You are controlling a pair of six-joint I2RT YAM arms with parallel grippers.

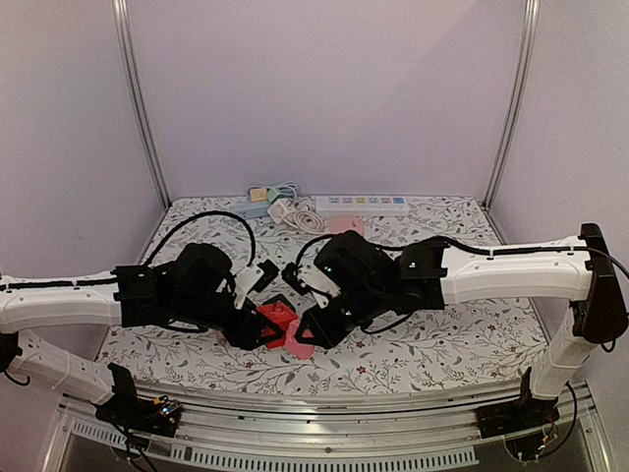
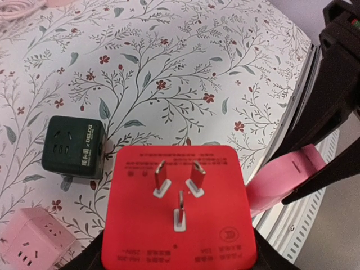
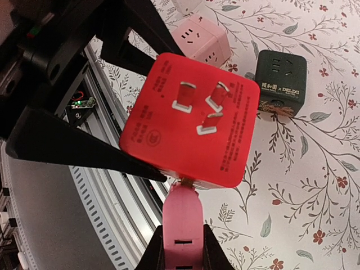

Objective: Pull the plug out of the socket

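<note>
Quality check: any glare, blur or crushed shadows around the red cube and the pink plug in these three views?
Top external: soft, even light, no glare; the red cube and pink plug sit small amid crushed blacks. Left wrist: cube face sharp, its fine print not readable; the right fingers are flat black silhouettes. Right wrist: sharp, no glare; the left fingers are featureless black.
</note>
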